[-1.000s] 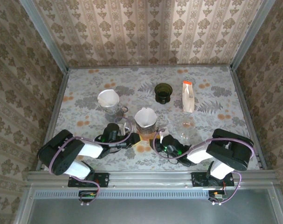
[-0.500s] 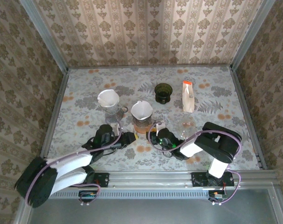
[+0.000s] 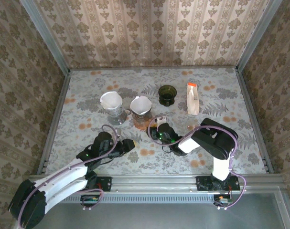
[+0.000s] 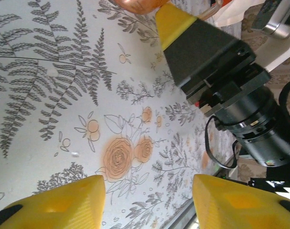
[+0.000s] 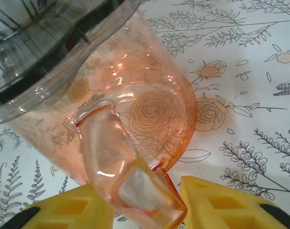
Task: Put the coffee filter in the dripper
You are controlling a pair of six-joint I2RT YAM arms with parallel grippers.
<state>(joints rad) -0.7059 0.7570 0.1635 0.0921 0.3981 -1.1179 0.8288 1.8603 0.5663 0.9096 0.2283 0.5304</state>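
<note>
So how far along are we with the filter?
Done: a white filter sits in the dripper atop the pink carafe. In hand: right gripper straddles the carafe handle; left gripper is open over the table. Left: let go, back both arms away.

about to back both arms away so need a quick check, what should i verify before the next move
1. Filter in dripper: the white filter sits in the dripper on the pink carafe: ok.
2. Left gripper free: fingers apart, only the table between them: ok.
3. Right gripper clear of the carafe handle: the handle lies between its fingers: not ok.
4. Right grip released: cannot tell.
5. Carafe upright on the table: ok.
6. Gap to the second dripper on the carafe's left: close, contact unclear: cannot tell.
</note>
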